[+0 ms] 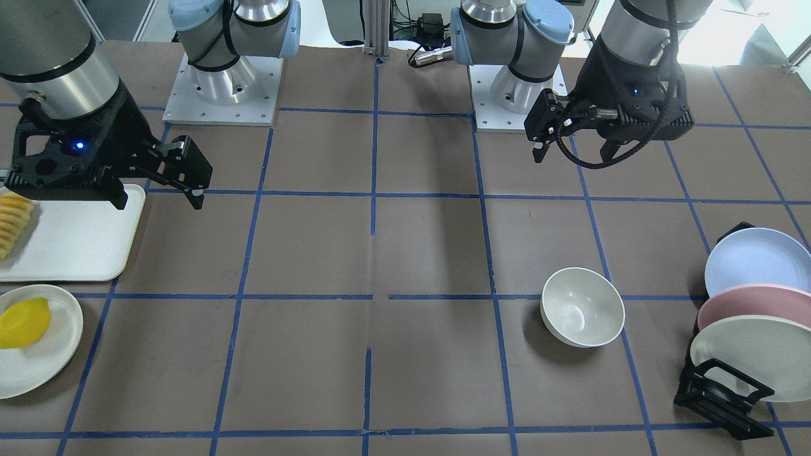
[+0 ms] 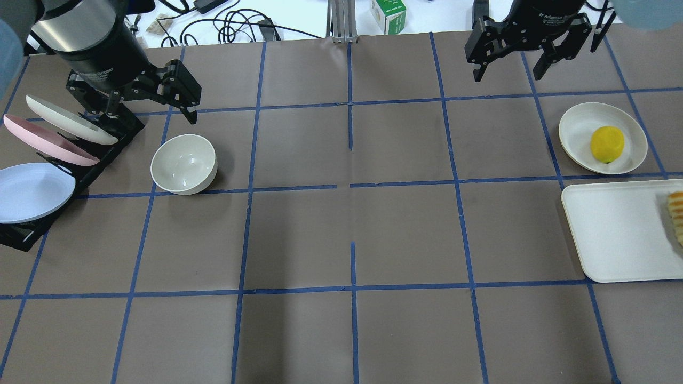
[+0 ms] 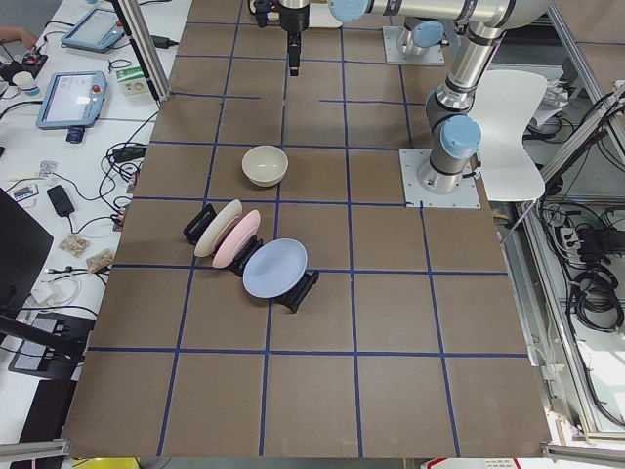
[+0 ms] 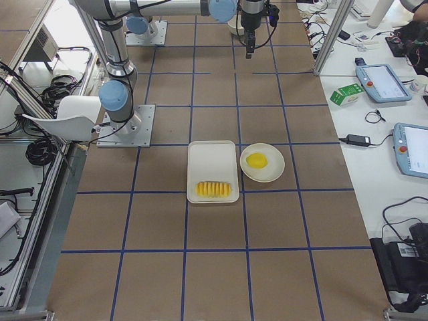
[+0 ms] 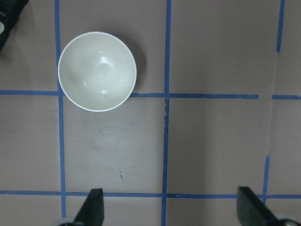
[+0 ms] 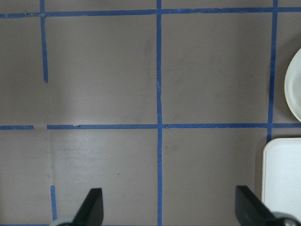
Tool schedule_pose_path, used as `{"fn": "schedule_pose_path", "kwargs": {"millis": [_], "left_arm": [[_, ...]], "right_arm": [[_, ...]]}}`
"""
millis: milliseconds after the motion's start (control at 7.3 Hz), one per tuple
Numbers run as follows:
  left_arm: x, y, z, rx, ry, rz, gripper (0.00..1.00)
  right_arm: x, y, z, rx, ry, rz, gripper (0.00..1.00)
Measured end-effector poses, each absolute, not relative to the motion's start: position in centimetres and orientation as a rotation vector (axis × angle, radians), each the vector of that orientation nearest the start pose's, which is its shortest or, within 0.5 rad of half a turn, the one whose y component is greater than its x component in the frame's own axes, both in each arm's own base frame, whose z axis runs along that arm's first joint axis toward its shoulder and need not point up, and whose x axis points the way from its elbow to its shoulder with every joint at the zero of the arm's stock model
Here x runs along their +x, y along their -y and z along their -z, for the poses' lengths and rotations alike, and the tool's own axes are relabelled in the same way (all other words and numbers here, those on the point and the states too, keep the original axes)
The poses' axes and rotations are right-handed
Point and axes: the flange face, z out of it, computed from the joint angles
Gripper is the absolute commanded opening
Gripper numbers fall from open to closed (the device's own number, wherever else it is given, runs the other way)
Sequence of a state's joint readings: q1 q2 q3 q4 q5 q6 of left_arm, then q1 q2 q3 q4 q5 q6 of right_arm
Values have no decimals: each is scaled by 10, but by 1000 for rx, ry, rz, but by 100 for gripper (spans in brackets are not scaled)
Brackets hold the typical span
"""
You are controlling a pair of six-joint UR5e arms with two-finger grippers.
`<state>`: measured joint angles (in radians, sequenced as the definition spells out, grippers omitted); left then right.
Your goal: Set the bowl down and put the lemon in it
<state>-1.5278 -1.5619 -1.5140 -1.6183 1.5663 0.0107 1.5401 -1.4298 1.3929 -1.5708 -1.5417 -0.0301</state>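
Note:
The cream-white bowl (image 1: 582, 306) stands upright and empty on the brown table, beside the plate rack; it also shows in the overhead view (image 2: 183, 163) and the left wrist view (image 5: 97, 71). The yellow lemon (image 1: 24, 323) lies on a flat cream plate (image 1: 57, 354) at the other end of the table, and also shows in the overhead view (image 2: 607, 144). My left gripper (image 2: 152, 109) is open and empty, raised above the table just beyond the bowl. My right gripper (image 2: 507, 72) is open and empty, raised beyond and to one side of the lemon's plate (image 2: 579, 125).
A black rack (image 2: 109, 152) holds blue, pink and cream plates next to the bowl. A white tray (image 2: 613, 234) with a ridged piece of bread lies beside the lemon's plate. Blue tape lines grid the brown table.

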Motion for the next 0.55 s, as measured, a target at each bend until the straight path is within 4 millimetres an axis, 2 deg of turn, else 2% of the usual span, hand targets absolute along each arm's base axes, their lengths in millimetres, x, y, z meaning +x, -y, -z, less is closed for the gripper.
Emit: {"fn": "schedule_pose_path", "kwargs": {"millis": [548], "left_arm": [[-112,496,-515,-51,-3142,29,100]], "right_arm": [[109,563,-498,-8,-3126,45,100]]}}
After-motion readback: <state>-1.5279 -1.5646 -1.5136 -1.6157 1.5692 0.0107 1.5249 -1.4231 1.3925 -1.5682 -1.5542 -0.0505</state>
